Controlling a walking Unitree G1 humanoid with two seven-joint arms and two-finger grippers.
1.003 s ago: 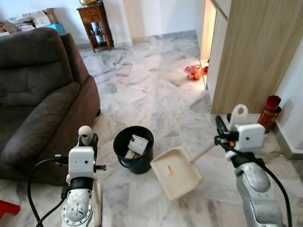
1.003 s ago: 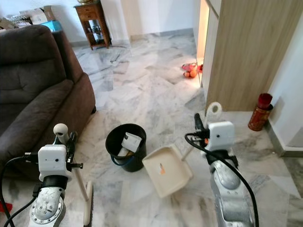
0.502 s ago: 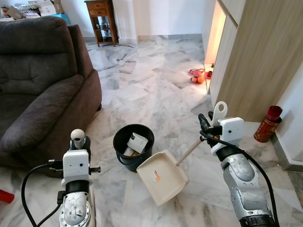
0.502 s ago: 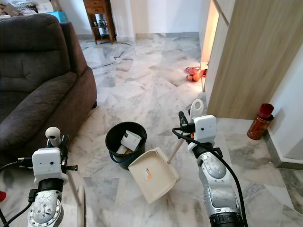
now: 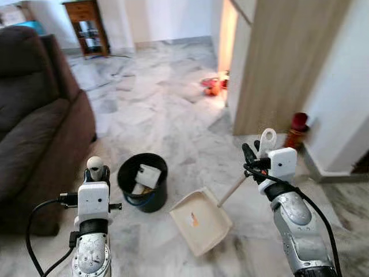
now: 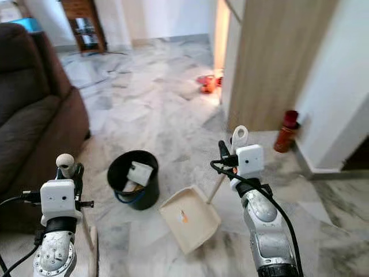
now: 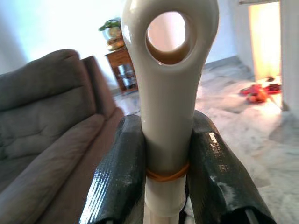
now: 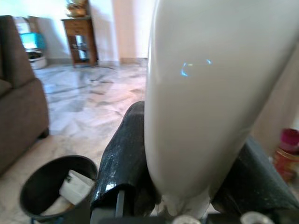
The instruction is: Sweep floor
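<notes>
My right wrist camera is partly blocked by the cream dustpan handle, but I see the bin, sofa and side table past it; the black fingers on either side are clenched on that handle. On the left wrist camera the broom handle, with its hanging hole and an orange band lower down, sits clamped between the two fingers. The broom's lower end is cut off at the bottom edge of my head views, so I cannot make out the bristles.

From the head camera, the left gripper holds the broom upright at my lower left, and the right gripper holds the dustpan out in front, its tray tilted low over the floor with a small orange scrap lying in it.

The floor is grey-veined marble, glossy with reflections. A black bin with crumpled white paper inside stands just beside the dustpan, between the two arms. A dark brown sofa fills my left side. A wood-panelled cabinet rises on the right, with a red bottle at its foot by the white wall. Farther back lie some orange-red things in a bright doorway, too blurred to identify, and a dark wooden side table stands against the far wall.
</notes>
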